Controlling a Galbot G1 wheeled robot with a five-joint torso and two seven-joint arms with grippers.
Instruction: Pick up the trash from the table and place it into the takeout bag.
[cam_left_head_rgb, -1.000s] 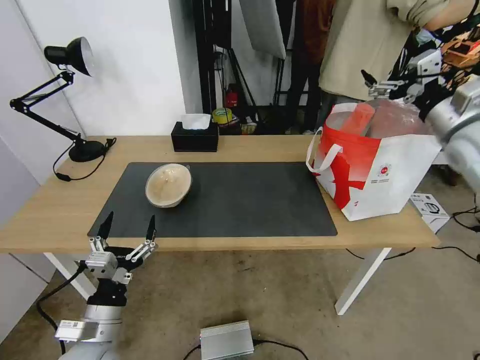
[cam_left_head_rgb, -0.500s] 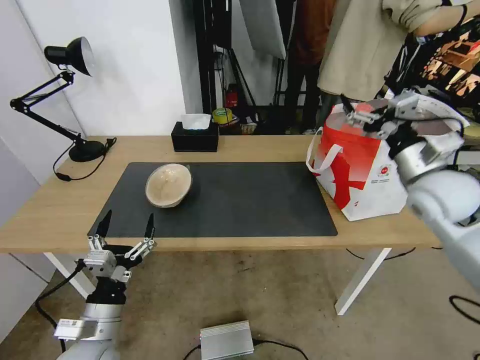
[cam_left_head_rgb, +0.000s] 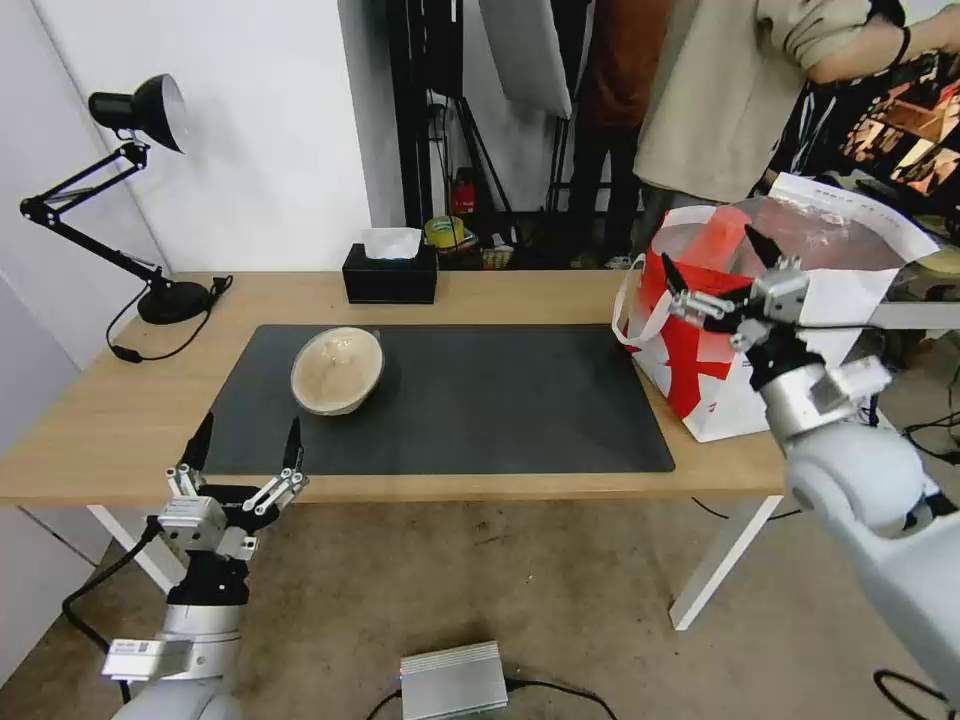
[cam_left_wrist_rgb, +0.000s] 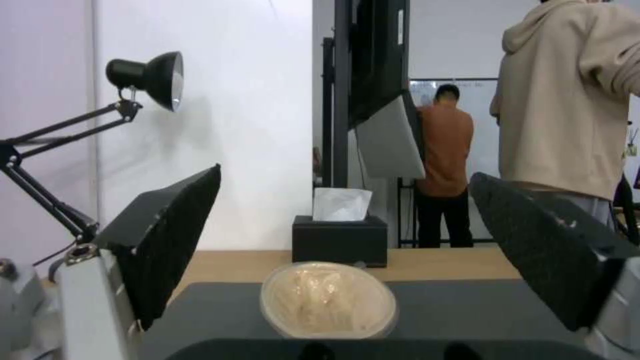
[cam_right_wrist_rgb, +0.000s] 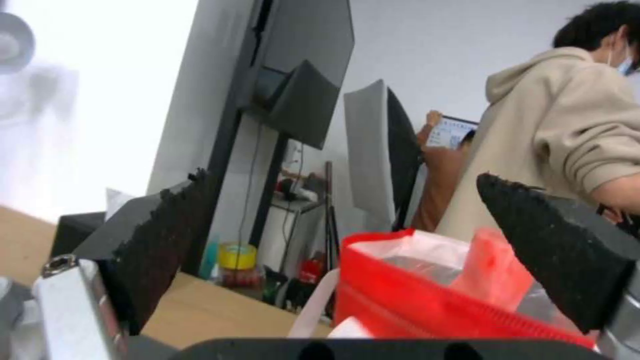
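Note:
A beige bowl (cam_left_head_rgb: 337, 369) (cam_left_wrist_rgb: 327, 300) lies tipped on the dark mat of the table (cam_left_head_rgb: 110, 420). My left gripper (cam_left_head_rgb: 240, 447) hangs open just off the table's front edge, facing the bowl from a short way off. The white-and-red takeout bag (cam_left_head_rgb: 745, 375) (cam_right_wrist_rgb: 413, 295) stands at the table's right end with a red cup (cam_left_head_rgb: 712, 238) (cam_right_wrist_rgb: 497, 270) showing inside it. In front of the bag's near side, my right gripper (cam_left_head_rgb: 718, 262) is open and empty.
A black tissue box (cam_left_head_rgb: 390, 272) sits at the back edge, a black desk lamp (cam_left_head_rgb: 130, 190) at the back left. A person in a beige hoodie (cam_left_head_rgb: 740, 90) stands behind the bag. A grey box (cam_left_head_rgb: 453, 680) lies on the floor in front.
My right arm has swung down and towards me from above the bag's far side to its near side. The left gripper has risen slightly.

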